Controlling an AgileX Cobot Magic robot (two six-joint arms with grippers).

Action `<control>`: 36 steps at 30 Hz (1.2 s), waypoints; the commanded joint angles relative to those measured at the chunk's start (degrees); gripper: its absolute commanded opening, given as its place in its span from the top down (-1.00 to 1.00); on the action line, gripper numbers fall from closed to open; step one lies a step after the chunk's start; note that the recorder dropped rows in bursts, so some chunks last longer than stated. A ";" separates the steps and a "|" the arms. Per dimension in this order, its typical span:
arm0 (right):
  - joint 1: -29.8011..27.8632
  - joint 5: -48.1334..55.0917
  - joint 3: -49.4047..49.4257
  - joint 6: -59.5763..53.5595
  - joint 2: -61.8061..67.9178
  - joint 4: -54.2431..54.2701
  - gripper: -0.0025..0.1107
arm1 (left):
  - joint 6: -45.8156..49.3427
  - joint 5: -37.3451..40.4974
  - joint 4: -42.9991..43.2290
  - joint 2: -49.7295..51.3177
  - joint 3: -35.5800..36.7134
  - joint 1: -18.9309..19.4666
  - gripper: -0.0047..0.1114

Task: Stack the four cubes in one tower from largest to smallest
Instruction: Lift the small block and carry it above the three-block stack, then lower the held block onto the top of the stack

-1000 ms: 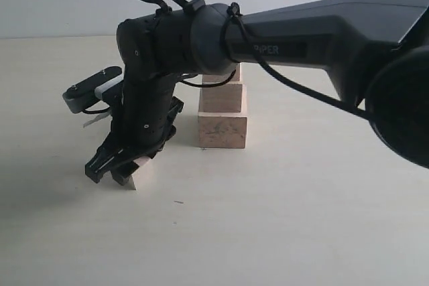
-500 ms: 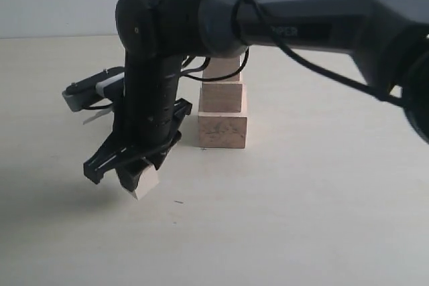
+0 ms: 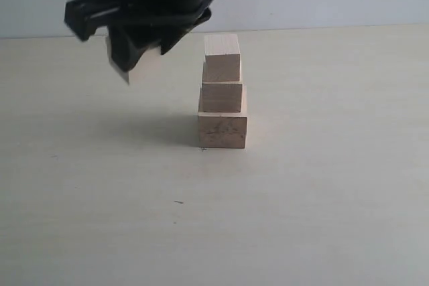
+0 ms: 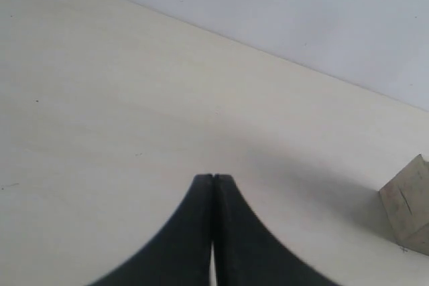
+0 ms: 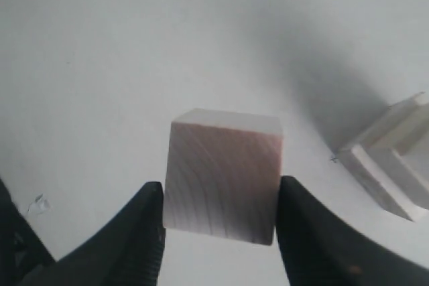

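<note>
Grips the smallest cube (image 5: 224, 172) in the right gripper (image 5: 220, 195), with a black finger (image 5: 144, 226) pressed flat against each of two opposite faces, roughly half spread and stopped by the wood. Shows curved grain on the cube's near face in the right wrist view. Holds that cube in the air, clear of the pale tabletop (image 3: 322, 199). In the exterior view, sits up high to the left of the tower (image 3: 222, 98), about level with its uppermost block, apart from it and not touching. The tower leaves a soft shadow (image 3: 151, 128) on the table to the left of its base.

Near the middle of the table, a tower three blocks high, upright:
- at the base, the largest cube (image 3: 222, 132), with dark grain smudges on its front face;
- resting on that, the second cube (image 3: 222, 97), narrower, with a ledge of the base showing on either side;
- on top, the third cube (image 3: 222, 65), narrower again and roughly centred.

Appears also at the edge of the right wrist view as pale stepped ledges, well apart from the held cube.

Left gripper (image 4: 213, 182): closed up fully, fingertips pressed together with no gap, gripping nothing. Looks out over bare tabletop towards a grey wall (image 4: 301, 5). At the edge of the left wrist view, cut by the frame, a pale wooden block (image 4: 409, 209) with thin dark marks, well apart from the fingertips; cannot tell from that view alone which cube.
</note>
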 commanded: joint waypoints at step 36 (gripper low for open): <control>-17.87 2.97 -4.70 11.95 3.46 -0.02 0.57 | 0.01 0.29 0.15 -4.95 0.21 -3.86 0.92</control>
